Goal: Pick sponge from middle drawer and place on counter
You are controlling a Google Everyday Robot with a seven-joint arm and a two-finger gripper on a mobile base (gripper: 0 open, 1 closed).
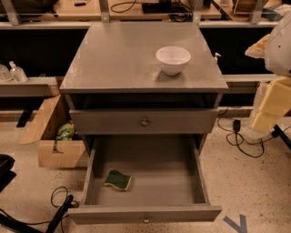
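The sponge (118, 180), dark green on top with a pale yellow edge, lies flat on the floor of the open middle drawer (182, 213), towards its front left. The drawer is pulled far out of the grey cabinet. Above it a taller drawer front (144, 122) is closed. The counter (118, 59) is the flat grey cabinet top. My gripper (270, 107) shows as pale yellow blocks at the right edge of the view, beside the cabinet at about the closed drawer's height. It is well to the right of the sponge and apart from it.
A white bowl (173, 59) stands on the counter's right half. An open cardboard box (52, 136) sits on the floor left of the cabinet. Cables (241, 141) lie on the floor at right and at lower left. A wooden workbench (136, 9) runs behind.
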